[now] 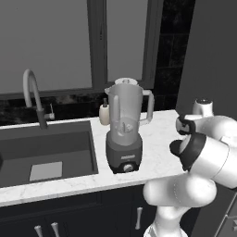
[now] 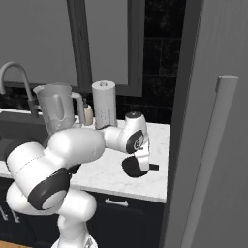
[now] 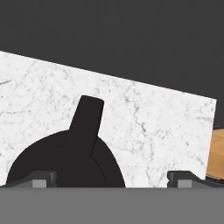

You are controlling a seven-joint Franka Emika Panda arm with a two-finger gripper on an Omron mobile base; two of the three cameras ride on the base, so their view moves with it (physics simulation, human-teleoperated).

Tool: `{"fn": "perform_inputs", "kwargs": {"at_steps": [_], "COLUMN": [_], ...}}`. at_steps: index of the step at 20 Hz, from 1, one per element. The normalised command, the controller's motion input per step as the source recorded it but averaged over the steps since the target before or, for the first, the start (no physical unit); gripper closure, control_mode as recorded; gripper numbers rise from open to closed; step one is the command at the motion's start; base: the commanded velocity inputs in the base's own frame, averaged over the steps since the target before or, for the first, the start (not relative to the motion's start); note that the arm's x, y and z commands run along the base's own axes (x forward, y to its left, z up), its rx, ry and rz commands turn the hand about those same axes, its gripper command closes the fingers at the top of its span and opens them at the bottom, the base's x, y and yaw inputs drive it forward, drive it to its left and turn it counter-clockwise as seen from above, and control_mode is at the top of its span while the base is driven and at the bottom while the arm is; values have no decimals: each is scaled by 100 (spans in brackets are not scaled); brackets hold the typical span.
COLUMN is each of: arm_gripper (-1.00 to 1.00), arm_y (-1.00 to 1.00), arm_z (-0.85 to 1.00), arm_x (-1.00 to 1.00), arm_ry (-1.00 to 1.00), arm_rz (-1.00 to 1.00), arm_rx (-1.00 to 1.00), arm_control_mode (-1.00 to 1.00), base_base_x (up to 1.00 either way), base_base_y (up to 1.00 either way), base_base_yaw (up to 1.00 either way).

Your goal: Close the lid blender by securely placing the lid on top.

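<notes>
The blender [image 1: 124,131], a clear jar with a side handle on a dark grey base, stands open-topped on the marble counter; its jar [image 2: 56,107] also shows behind my arm. The lid [image 3: 65,159], a flat black disc with a tab, lies flat on the counter near the right end [image 2: 136,167]. My gripper [image 3: 113,180] hangs just above it, open, its fingertips [image 3: 43,179] spread wide. The lid sits low between them, closer to the left fingertip, and nothing is held. In the right base view the gripper [image 2: 138,161] points down at the lid.
A sink [image 1: 46,152] with a faucet [image 1: 33,95] lies left of the blender, a cream soap bottle [image 1: 104,113] behind it. A paper towel roll [image 2: 104,104] stands at the back wall. A tall grey panel with a handle [image 2: 213,160] bounds the counter's right end.
</notes>
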Motion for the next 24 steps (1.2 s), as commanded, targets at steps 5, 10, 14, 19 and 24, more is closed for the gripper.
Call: {"fn": "perform_inputs", "kwargs": {"at_steps": [5,10,14,19,24], "arm_gripper": [-100,-100,-100,-100,-100], "arm_y": [-7,-9,-10,-16,-10], "arm_z": [-19,-17,-14,-16,-18], "arm_x": [20,19,19,12,1], "arm_ry": [0,0,0,0,0], "arm_rz": [-2,-2,-3,0,0], "arm_rx": [0,0,0,0,0], "arm_control_mode": [-100,-100,-100,-100,-100], "base_base_x": [0,0,0,0,0], "base_base_y": [0,0,0,0,0], "base_base_yaw": [0,0,0,0,0]}}
